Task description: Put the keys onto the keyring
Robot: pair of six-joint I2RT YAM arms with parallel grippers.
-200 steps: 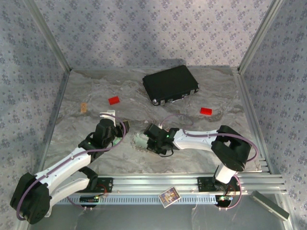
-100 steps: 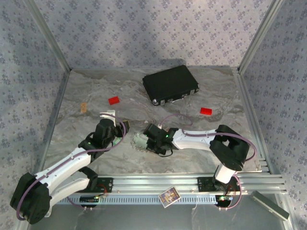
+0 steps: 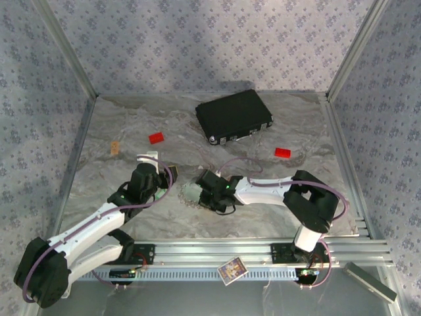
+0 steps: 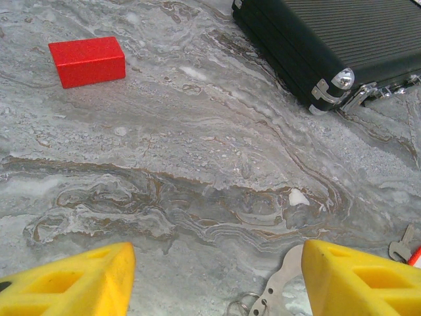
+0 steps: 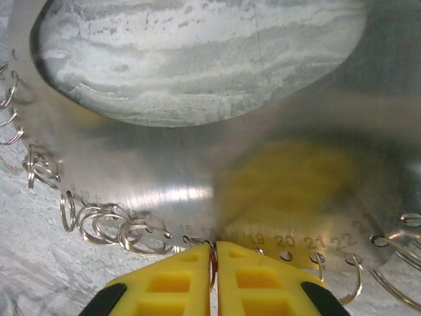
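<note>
Right gripper (image 5: 212, 250): yellow pads pressed together, a thin wire loop (image 5: 212, 258) pinched between them. The loop hangs from the rim of the keyring (image 5: 197, 164), a shiny plate with numbered holes along its edge (17 to 22 legible) and more loops strung either side. The keyring lies on the marbled table (image 4: 197, 151), front centre, between the two wrists in the overhead view.

Left gripper (image 4: 218, 257): fingers wide apart, nothing held, well above bare table just left of the keyring; a strip of its rim shows by the right-hand finger. One key (image 4: 401, 248) lies on the table just past that finger, a sliver of red beside it. Red block (image 4: 87, 60) and black case (image 4: 342, 46) sit further off
</note>
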